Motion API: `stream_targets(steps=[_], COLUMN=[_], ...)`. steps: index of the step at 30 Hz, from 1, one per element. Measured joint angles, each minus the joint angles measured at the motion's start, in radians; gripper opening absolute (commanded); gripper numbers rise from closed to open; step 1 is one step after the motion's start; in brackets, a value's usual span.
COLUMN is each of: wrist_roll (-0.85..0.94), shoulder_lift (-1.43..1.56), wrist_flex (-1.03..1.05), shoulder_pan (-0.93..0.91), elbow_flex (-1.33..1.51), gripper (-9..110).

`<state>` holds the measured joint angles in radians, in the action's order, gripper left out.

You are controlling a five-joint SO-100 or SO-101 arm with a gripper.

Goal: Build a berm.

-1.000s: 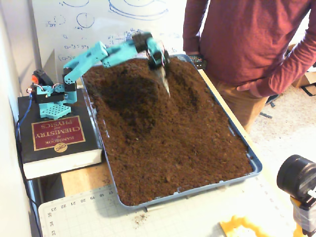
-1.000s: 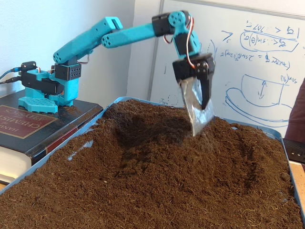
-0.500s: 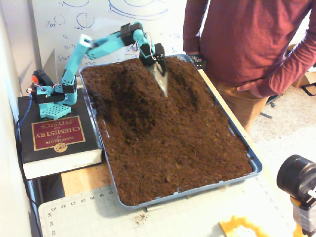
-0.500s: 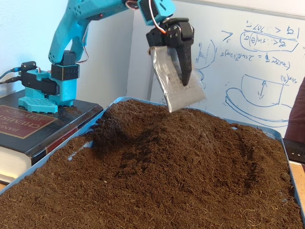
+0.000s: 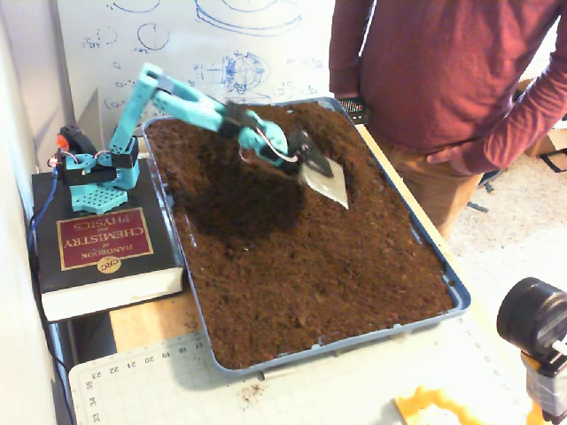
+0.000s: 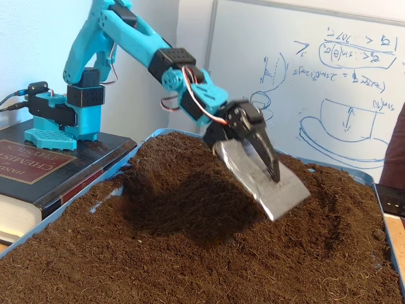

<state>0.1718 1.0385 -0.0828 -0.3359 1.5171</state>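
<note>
I am looking at the tray [image 5: 456, 292] and judging how far my berm [image 5: 239, 168] is getting. The soil [image 5: 319, 283] is lying heaped toward the far end of the tray, near the whiteboard [image 6: 354, 82], where a raised mound is running lengthwise from the far rim toward the middle. In the low fixed view that berm [image 6: 183, 171] is standing clearly above the flatter soil in the foreground, with a shadowed slope on its near side and a shallow furrow [image 6: 329, 196] to its right.

My gripper [image 5: 323, 177] is hanging just above the soil on the right flank of the mound, and it is pinching a flat metal blade [image 6: 266, 180], one dark finger lying across the blade's face. The blade is tilting down and forward, and its lower edge is sitting close to the surface; I cannot tell whether it is touching.

I am reckoning the job as roughly half done. The ridge is forming, but it is short and lumpy, more a hump than a long bank, and the near half of the tray is lying flat and unworked. What I am seeing as left is dragging more soil up from the flanks and extending the ridge toward the near rim, then evening its crest
</note>
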Motion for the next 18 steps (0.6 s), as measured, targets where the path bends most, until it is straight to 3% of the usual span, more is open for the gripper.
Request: stream_targets(steps=[9,18], wrist_roll=[0.0,0.0], shoulder_lift=[-0.446,-0.586], wrist_flex=[0.247,0.986], shoulder_pan=[0.051,0.054], elbow_flex=[-0.555,-1.071], gripper=[0,1])
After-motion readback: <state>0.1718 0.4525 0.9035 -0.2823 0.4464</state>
